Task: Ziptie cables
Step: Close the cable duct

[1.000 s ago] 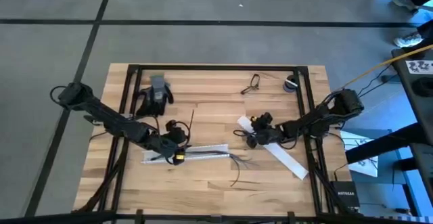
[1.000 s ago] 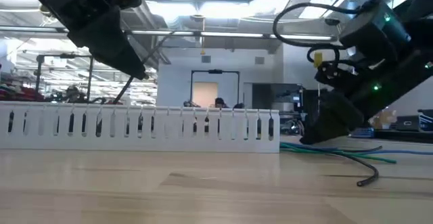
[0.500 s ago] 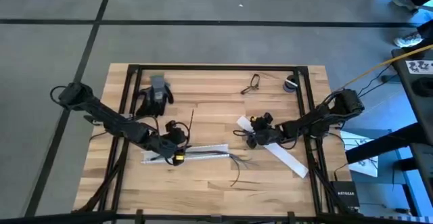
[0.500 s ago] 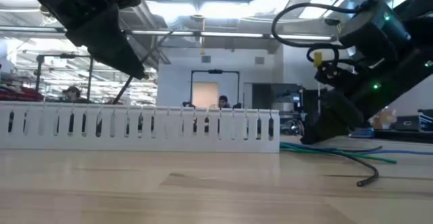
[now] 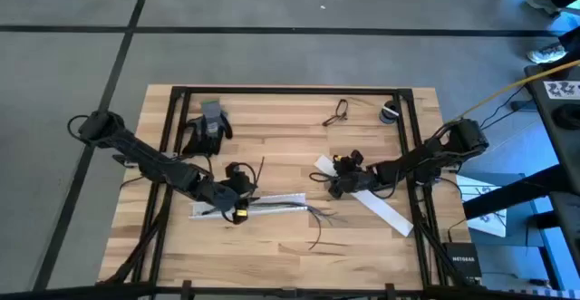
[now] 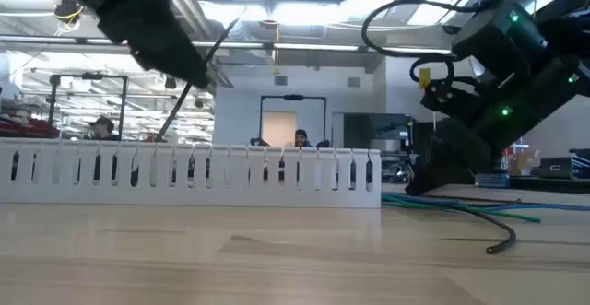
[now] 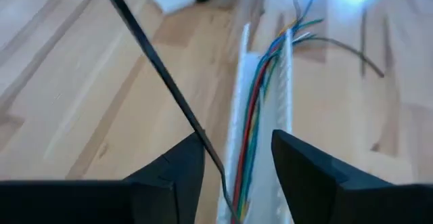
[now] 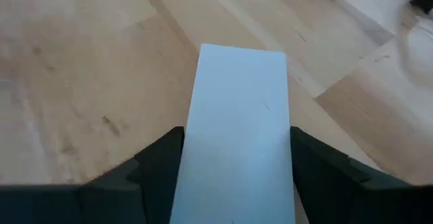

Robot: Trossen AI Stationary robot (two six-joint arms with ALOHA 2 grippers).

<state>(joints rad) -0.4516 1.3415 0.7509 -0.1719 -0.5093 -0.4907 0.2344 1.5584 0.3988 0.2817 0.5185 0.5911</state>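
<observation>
The left gripper (image 5: 237, 191) is tilting its thin black ziptie (image 7: 159, 75) toward 1 o'clock, fingers open over the slotted white duct (image 5: 249, 206) holding cables (image 7: 260, 95) — the right gripper (image 8: 233, 183) is straddling a flat white strip (image 8: 237, 122), spread.

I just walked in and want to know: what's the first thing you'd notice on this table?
The coloured cables lying in a slotted white channel near the table's front, under the left gripper, which is open beside a thin black ziptie. To the right, the right gripper straddles a flat white strip.
</observation>
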